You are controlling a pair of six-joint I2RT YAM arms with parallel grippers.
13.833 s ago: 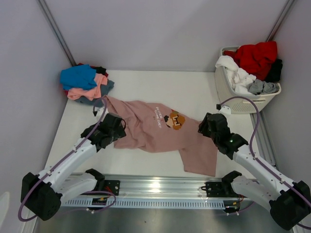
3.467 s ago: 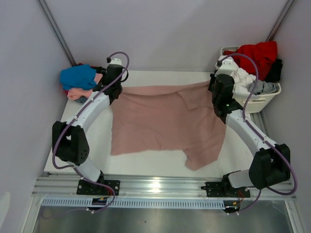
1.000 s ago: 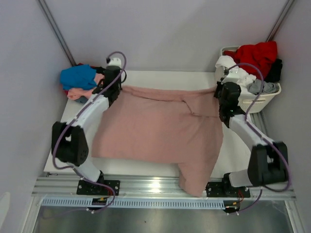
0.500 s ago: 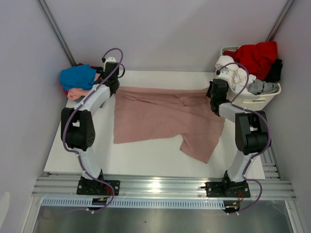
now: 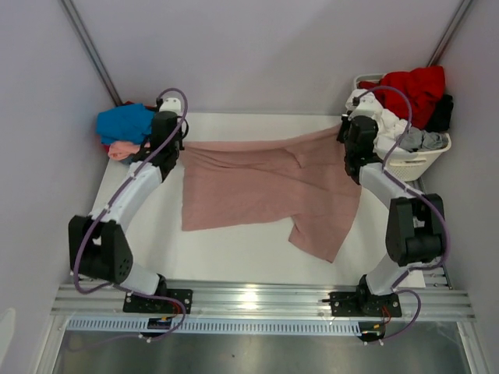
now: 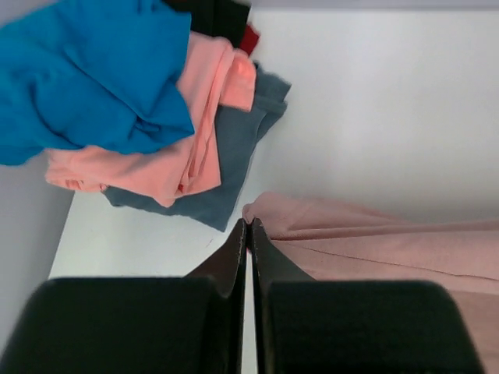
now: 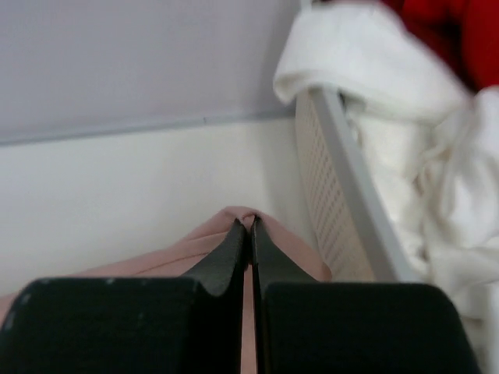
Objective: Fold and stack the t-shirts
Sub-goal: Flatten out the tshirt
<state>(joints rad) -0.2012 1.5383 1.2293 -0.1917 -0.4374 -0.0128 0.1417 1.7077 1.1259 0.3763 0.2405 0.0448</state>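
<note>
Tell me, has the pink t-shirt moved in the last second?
Yes. The pink t-shirt has drawn back from the metal rail at the near edge: its lowest corner, which overhung that rail, now lies short of it.

I hold the dusty-pink tee [image 5: 265, 183] spread plain side up by its 2 far corners, with blue, salmon and slate tees [image 5: 132, 134] heaped just left.

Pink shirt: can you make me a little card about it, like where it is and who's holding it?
Thing: pink shirt
Where: spread on the white table
Held by: left arm and right arm, jaws shut on its two far corners
Left of it: pile of shirts
Right of it: laundry basket with clothes inside
</note>
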